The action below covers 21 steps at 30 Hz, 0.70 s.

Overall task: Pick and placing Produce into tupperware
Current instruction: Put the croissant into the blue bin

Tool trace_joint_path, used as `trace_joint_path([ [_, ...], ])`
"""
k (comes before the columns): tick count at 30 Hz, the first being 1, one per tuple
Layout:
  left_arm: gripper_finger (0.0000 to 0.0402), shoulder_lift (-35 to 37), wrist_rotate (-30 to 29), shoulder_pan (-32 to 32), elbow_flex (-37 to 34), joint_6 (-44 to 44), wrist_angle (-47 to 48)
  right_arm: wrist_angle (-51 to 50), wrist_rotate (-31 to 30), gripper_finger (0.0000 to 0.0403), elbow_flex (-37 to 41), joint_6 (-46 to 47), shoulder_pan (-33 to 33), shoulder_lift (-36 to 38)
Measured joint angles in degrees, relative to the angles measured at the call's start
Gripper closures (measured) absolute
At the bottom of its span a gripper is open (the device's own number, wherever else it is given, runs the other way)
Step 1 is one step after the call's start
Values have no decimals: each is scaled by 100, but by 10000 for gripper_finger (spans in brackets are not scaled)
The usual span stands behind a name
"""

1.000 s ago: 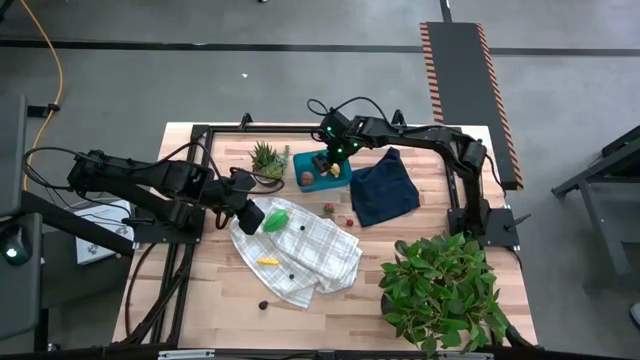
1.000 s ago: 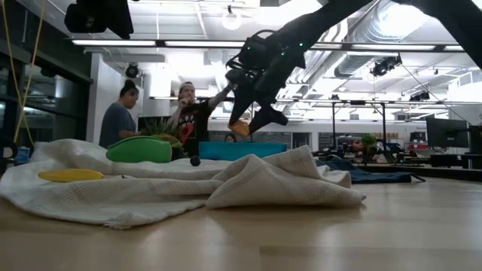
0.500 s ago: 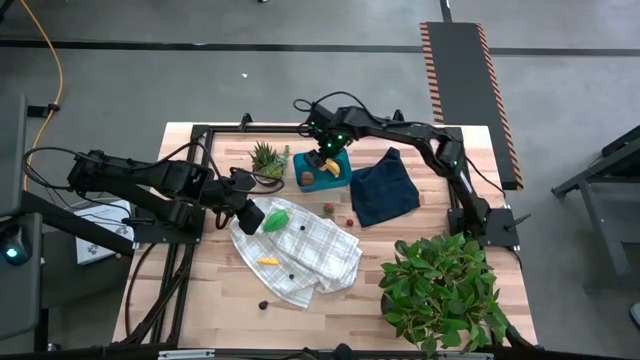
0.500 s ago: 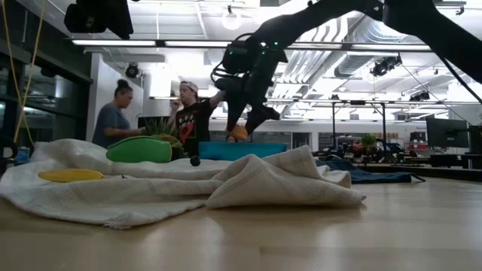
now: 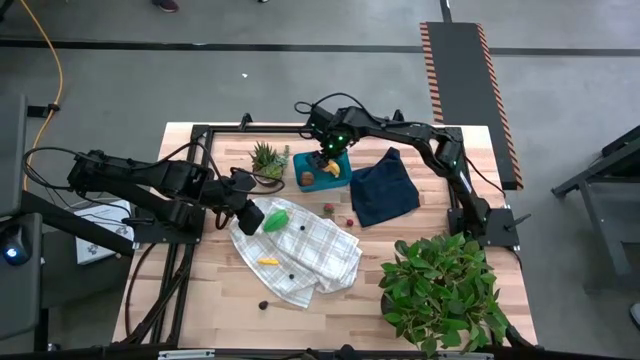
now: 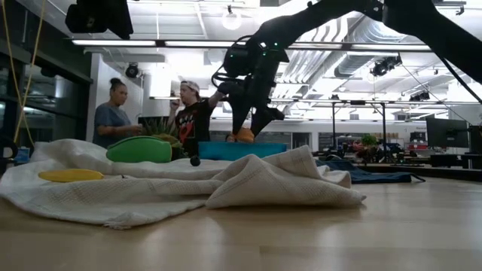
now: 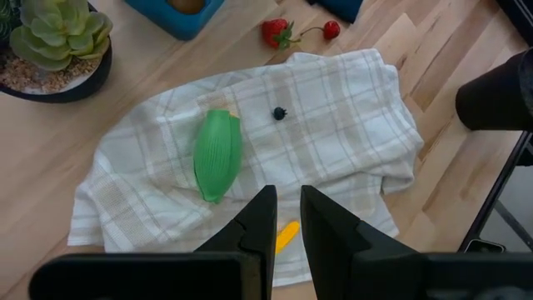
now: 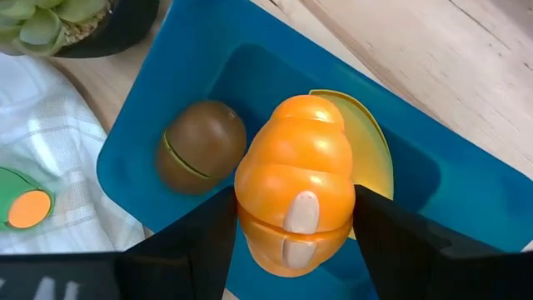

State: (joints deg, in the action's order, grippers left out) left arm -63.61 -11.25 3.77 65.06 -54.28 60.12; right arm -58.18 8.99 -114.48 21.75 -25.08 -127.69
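While over the tupperware, the right pincer seemingly clamps the orange piece

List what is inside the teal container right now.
Inside the teal container lie a brown piece and a yellow piece. The right gripper holds an orange piece over them, which hides most of the yellow piece and the floor beneath.

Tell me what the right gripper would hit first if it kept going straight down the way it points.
The right gripper, gripping the orange piece, points down into the blue container. Going on, the orange piece would probably meet the yellow piece or the container floor first; depth is unclear.
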Motion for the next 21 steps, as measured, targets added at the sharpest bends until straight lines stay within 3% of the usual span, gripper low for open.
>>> trace_joint_path([
  [21, 355, 0, 2, 0, 0, 116, 0, -157, 62, 171, 2, -232, 0, 1],
])
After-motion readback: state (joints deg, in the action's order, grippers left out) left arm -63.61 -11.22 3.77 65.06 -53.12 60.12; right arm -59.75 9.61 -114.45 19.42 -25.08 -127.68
